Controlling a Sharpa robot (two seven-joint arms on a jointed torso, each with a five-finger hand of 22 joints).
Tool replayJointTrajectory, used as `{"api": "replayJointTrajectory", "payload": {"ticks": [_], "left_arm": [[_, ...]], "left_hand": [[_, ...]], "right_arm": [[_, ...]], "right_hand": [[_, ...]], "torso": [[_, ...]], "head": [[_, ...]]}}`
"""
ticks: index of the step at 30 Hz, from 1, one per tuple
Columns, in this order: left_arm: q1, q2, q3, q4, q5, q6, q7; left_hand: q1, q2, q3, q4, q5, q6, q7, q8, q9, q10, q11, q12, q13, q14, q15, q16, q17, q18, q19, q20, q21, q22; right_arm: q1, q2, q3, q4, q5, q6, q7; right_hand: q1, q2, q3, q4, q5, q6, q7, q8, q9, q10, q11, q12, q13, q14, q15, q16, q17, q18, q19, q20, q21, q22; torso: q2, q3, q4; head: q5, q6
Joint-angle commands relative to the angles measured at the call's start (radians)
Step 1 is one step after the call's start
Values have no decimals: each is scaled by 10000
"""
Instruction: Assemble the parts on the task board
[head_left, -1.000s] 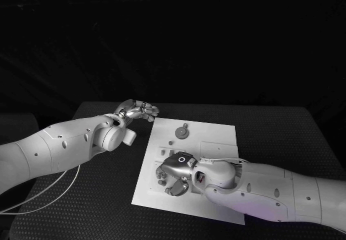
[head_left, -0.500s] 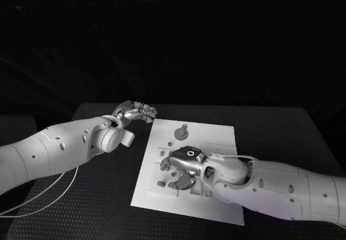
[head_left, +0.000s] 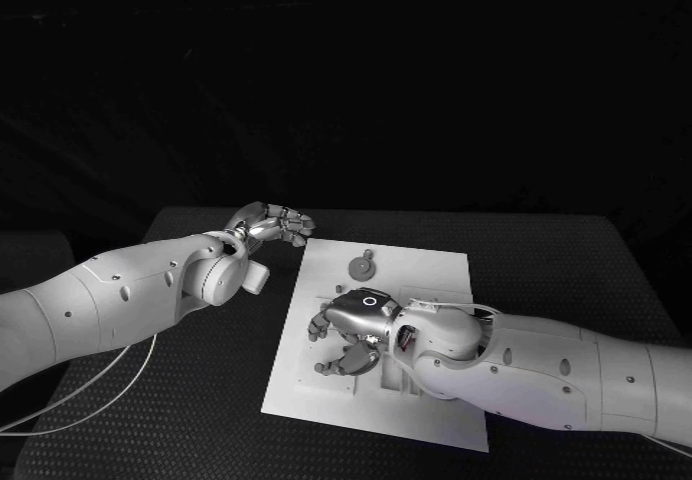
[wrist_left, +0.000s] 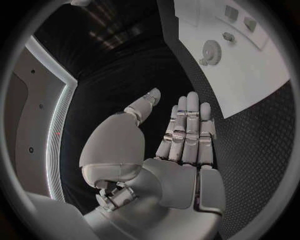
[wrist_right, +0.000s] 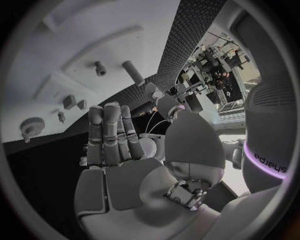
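Task board (head_left: 418, 275), a white plate, lies mid-table on the black table (head_left: 577, 250). Left hand (head_left: 271, 222) hovers over the table just off the board's far-left corner, its fingers (wrist_left: 187, 125) straight and side by side, holding nothing. A round gear-like part (head_left: 364, 266) lies on the board's far portion. Right hand (head_left: 353, 335) hangs above the board's near-left area, fingers (wrist_right: 109, 132) extended and empty; small pegs (wrist_right: 132, 72) stand on the board beyond them.
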Motion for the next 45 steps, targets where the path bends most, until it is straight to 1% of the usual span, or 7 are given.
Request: {"api": "replayJointTrajectory", "payload": {"ticks": [1, 2, 5, 12, 15, 35, 45], "left_arm": [[12, 30, 6, 6, 41, 107, 68], [12, 34, 6, 7, 41, 114, 68], [11, 42, 6, 2, 41, 121, 67], [11, 50, 6, -4, 41, 123, 61], [11, 55, 6, -2, 41, 129, 57], [11, 56, 6, -15, 41, 123, 48], [11, 44, 6, -16, 41, 148, 30]], "left_hand": [[21, -21, 2, 53, -10, -54, -35, 36, -15, 37, 30, -70, -9, 90, -4, -51, 13, 119, 64, -11, -66, 16], [21, -21, 2, 53, -10, -54, -35, 36, -15, 37, 31, -71, -9, 90, -4, -51, 14, 119, 65, -11, -66, 17], [22, -21, 1, 53, -10, -55, -34, 37, -16, 36, 31, -71, -9, 90, -4, -53, 17, 119, 65, -11, -67, 18], [23, -22, 1, 54, -12, -57, -34, 37, -17, 36, 31, -73, -10, 91, -4, -56, 23, 120, 67, -12, -69, 21], [23, -22, 1, 55, -12, -59, -33, 37, -18, 36, 31, -74, -10, 92, -5, -57, 26, 120, 68, -12, -70, 22], [-2, -2, -6, 88, -13, -79, -25, 35, -26, 28, 38, -86, -15, 97, -5, -73, 55, 118, 80, -12, -79, 32], [-1, 3, -4, 92, -12, -83, -24, 35, -28, 27, 38, -89, -17, 97, -5, -78, 63, 120, 82, -13, -83, 35]], "right_arm": [[-67, 91, -13, 4, -432, 526, 43], [-81, 118, -20, 21, -446, 580, 57], [-118, 178, -43, 40, -480, 713, 87], [-258, 329, -70, -36, -693, 890, 128], [-317, 389, -78, -79, -782, 857, 83], [-398, 537, -84, -377, -1117, 930, -100], [-398, 403, -84, -397, -1134, 758, -129]], "right_hand": [[154, 38, -236, 9, -109, -45, -187, 65, 15, 134, -245, 1357, 657, -272, -178, 313, 24, 350, -221, 72, 128, 138], [45, 253, -549, 138, -106, -56, -102, 124, 36, -1106, -267, 3465, 1886, -527, -235, 725, -18, 359, -378, 179, 268, 287], [236, 152, -566, 84, -71, -17, -239, 175, -4, -2470, -631, 7319, 4167, -708, -433, 1550, -124, 360, -432, 114, 523, 500], [272, 264, -465, -36, -6, 465, -76, 394, 37, -2667, -1031, 10415, 5657, -922, -926, 3037, 205, 360, -191, -123, 1083, 853], [493, 375, -114, -6, -238, 774, 65, 505, 78, -2465, -1166, 10895, 5824, -857, -1056, 3283, 222, 360, -53, -219, 1218, 912], [759, 1065, 1525, 66, -291, 1486, -45, 762, 205, -1810, -1354, 11462, 5950, -499, -1252, 3693, 231, 360, 376, -504, 1546, 983], [671, 979, 1752, 32, -292, 1504, -53, 756, 226, -1775, -1368, 11435, 5923, -489, -1269, 3683, 205, 360, 409, -542, 1558, 972]], "torso": [[9, -12, 0], [9, -15, 1], [12, -17, 10], [13, -18, 8], [10, -18, 7], [6, -10, 7], [6, -3, -19]], "head": [[14, -10], [19, -12], [28, -16], [37, -46], [53, -58], [78, -68], [93, -67]]}}
